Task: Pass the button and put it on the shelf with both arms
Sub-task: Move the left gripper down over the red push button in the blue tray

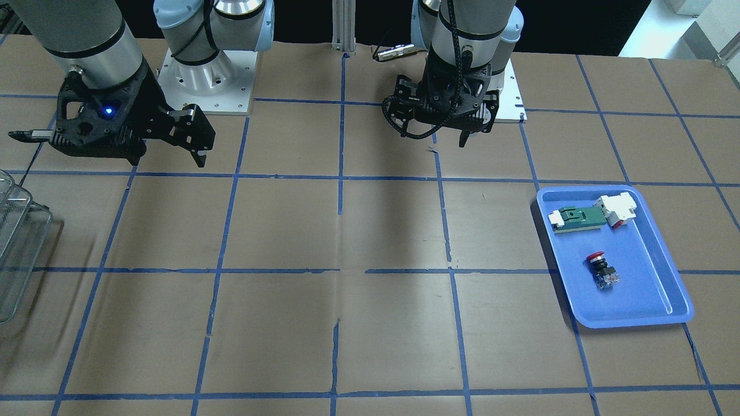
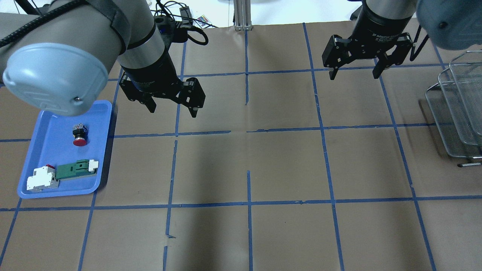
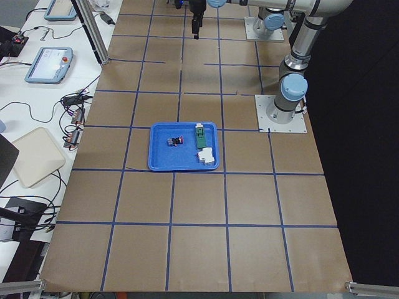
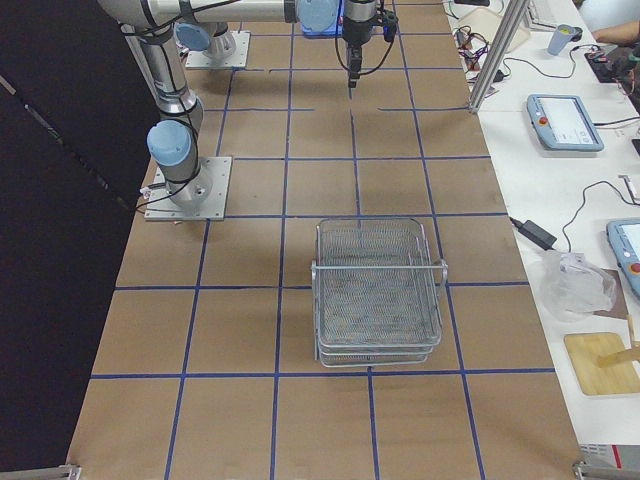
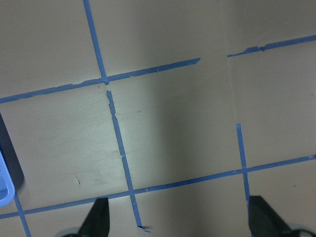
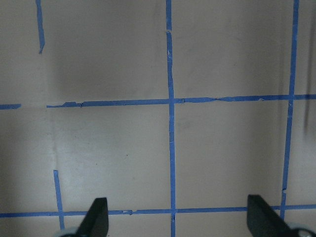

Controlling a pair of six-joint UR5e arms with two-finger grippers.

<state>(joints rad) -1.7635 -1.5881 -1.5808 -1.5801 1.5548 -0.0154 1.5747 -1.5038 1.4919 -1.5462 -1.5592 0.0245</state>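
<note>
The button (image 2: 80,134), with a red cap and black body, lies on its side in the blue tray (image 2: 52,150) at the table's left; it also shows in the front view (image 1: 601,270). My left gripper (image 2: 173,111) is open and empty, hovering above the table to the right of the tray; its wrist view shows both fingertips (image 5: 96,219) over bare paper. My right gripper (image 2: 354,76) is open and empty, hovering at the far right; its fingertips (image 6: 98,217) are wide apart. The wire-mesh shelf (image 2: 455,109) stands at the right edge, to the right of that gripper.
In the tray a green-and-white flat part (image 2: 75,169) and a white block with red (image 2: 39,180) lie near the edge closest to me. The table is brown paper with a blue tape grid. A metal post (image 2: 243,15) stands at the back middle.
</note>
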